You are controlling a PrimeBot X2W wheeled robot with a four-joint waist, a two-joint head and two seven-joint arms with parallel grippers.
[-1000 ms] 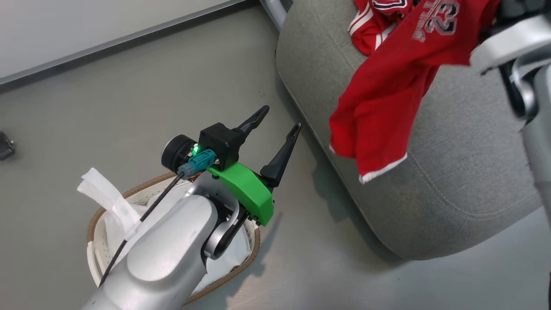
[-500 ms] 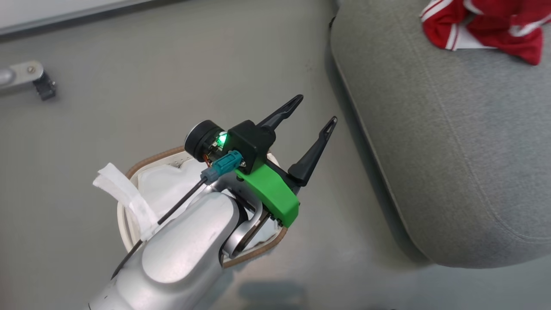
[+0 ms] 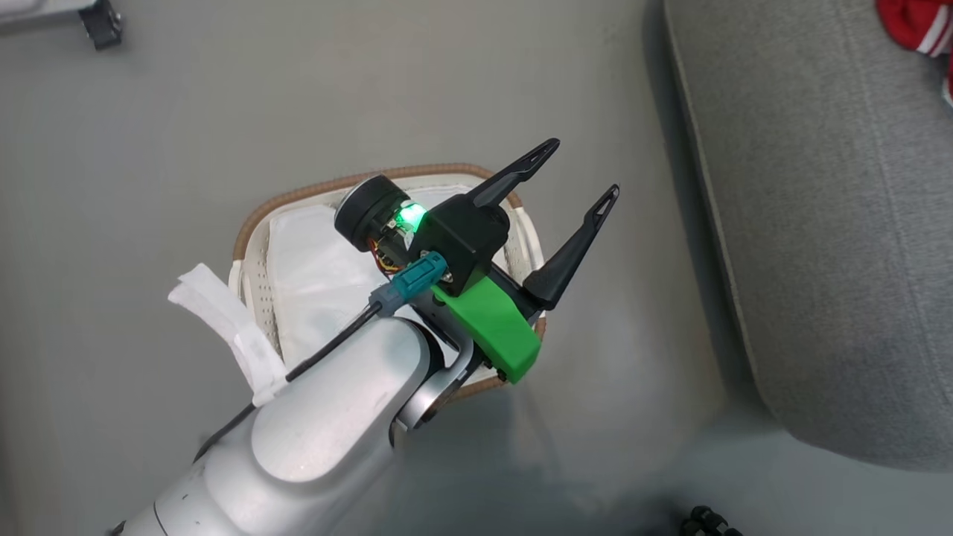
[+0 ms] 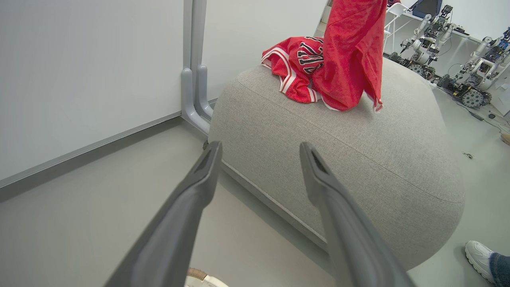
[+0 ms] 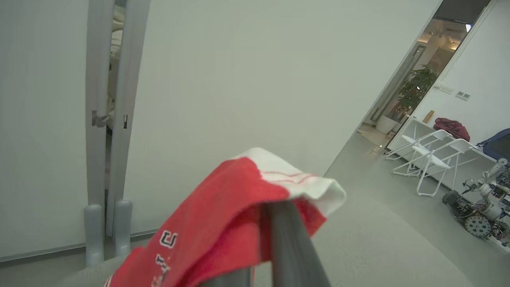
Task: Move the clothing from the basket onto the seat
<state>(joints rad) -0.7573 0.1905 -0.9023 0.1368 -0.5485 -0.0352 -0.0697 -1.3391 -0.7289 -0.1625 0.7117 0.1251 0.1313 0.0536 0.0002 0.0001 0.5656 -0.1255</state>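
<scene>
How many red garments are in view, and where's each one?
2. The jersey lies crumpled on the seat. The plainer red piece hangs beside it, lower end touching the seat. The left arm covers part of the basket, so more could be hidden.

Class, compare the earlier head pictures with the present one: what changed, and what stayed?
The head camera swung towards the basket, so the seat slid right in view. The left tool stays open over the basket's rim; the right tool still holds the red garment.
</scene>
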